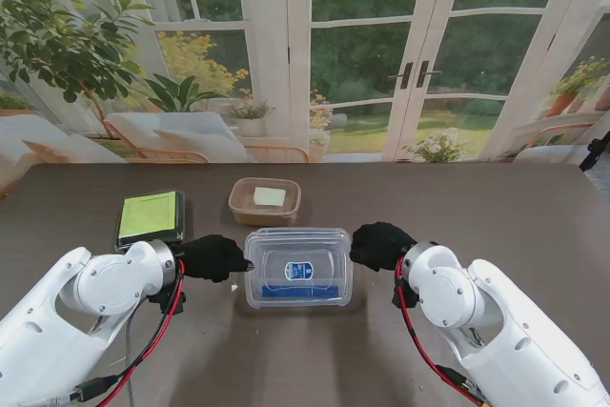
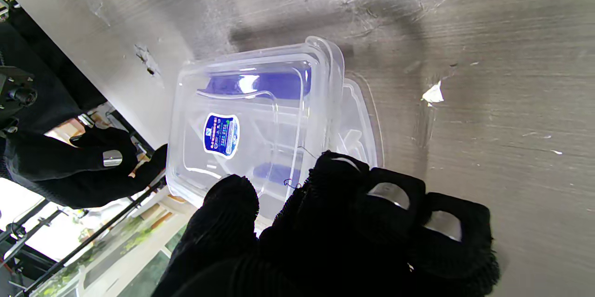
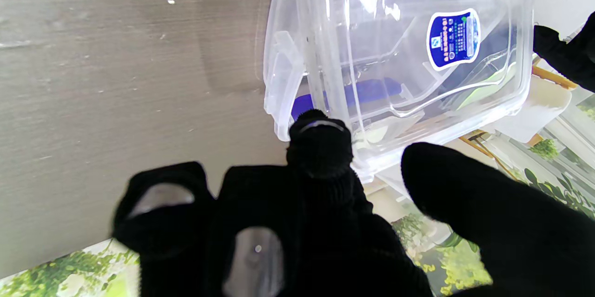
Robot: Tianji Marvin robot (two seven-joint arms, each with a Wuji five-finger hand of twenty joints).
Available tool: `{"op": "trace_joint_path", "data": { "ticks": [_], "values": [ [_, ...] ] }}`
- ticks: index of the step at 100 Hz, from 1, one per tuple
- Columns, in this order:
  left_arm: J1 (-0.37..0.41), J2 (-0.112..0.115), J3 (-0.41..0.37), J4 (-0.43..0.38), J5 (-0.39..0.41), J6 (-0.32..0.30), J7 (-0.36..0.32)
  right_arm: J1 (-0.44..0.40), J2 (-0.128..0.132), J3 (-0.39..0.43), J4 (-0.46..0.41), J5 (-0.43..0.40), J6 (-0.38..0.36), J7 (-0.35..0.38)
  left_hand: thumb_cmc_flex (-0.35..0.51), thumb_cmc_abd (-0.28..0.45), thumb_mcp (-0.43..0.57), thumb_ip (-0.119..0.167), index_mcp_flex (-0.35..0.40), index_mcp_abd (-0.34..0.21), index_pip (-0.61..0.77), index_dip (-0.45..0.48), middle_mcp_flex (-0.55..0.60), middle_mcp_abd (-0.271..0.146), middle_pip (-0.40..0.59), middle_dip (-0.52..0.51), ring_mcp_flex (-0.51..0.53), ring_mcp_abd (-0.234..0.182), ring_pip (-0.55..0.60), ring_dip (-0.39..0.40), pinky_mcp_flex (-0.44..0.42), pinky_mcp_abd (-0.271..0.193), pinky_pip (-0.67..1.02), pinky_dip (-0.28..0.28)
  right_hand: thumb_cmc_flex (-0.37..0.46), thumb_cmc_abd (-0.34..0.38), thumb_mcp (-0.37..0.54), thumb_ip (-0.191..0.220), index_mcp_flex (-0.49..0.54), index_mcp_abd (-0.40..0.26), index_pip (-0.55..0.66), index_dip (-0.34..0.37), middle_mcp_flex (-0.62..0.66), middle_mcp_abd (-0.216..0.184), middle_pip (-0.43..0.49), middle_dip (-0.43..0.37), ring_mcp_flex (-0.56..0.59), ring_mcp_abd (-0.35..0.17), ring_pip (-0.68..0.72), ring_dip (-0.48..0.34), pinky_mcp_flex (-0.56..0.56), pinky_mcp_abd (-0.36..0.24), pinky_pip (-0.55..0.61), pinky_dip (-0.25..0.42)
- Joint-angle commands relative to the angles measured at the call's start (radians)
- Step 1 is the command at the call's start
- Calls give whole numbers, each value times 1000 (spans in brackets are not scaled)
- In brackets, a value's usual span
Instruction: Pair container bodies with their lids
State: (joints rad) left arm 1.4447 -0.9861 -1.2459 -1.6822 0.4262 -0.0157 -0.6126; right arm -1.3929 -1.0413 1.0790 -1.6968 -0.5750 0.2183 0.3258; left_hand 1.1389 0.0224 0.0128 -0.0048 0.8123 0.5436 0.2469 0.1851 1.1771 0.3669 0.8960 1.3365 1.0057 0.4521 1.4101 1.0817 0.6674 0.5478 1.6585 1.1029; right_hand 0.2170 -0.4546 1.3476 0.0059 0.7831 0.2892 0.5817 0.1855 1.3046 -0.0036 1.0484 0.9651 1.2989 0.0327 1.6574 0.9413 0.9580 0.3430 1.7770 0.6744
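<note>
Two hands, your left hand (image 1: pixel 215 256) and right hand (image 1: pixel 379 244), are clasping the clear container (image 1: pixel 298 267) mid-table over its lid, not yet visibly sealed, while the tan container (image 1: pixel 264 200) and green lid (image 1: pixel 151 215) are lying apart, awaiting pairing.

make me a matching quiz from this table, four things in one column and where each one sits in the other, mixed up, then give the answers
Things
1. clear box
2. brown tub
3. green lid
4. right hand

Places
A. far left of the table
B. at the clear box's right end
C. between the two hands
D. beyond the clear box, farther from me

Pairs: 1-C, 2-D, 3-A, 4-B
</note>
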Motion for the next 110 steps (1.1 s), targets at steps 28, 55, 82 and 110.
{"op": "trace_joint_path", "data": {
  "ticks": [28,55,82,110],
  "values": [
    [-79,-6,36,75,-51,7,-40,94,-20,-74,63,38,30,19,48,23,-8,3,4,9,-36,-21,-9,14,2,-1,-6,39,12,19,-26,-38,-14,0,1,29,13,-19,-20,-243,-49,-24,33,51,-5,-10,14,-20,30,-5,178,36,27,-17],
    [-131,-8,61,140,-84,4,-51,158,-29,-126,132,67,56,13,49,23,-8,3,3,7,-34,-21,-10,16,1,0,-9,42,9,22,-30,-37,-17,3,4,30,12,-19,-18,-240,-44,-22,33,51,-5,-10,13,-18,30,-5,178,36,27,-17],
    [-189,-13,99,207,-120,-9,-52,205,-40,-164,195,88,67,-9,49,24,-9,3,3,7,-33,-20,-11,16,0,0,-10,42,9,23,-30,-36,-18,5,5,28,13,-19,-18,-242,-38,-19,32,52,-5,-10,13,-17,30,-6,178,36,27,-17],
    [-228,-16,126,250,-139,-12,-55,235,-48,-186,236,99,72,-24,49,25,-10,3,3,6,-32,-19,-11,16,0,1,-10,42,9,24,-30,-36,-19,6,5,28,13,-20,-18,-239,-34,-18,31,52,-3,-11,13,-17,30,-6,178,36,28,-17]
  ]
}}
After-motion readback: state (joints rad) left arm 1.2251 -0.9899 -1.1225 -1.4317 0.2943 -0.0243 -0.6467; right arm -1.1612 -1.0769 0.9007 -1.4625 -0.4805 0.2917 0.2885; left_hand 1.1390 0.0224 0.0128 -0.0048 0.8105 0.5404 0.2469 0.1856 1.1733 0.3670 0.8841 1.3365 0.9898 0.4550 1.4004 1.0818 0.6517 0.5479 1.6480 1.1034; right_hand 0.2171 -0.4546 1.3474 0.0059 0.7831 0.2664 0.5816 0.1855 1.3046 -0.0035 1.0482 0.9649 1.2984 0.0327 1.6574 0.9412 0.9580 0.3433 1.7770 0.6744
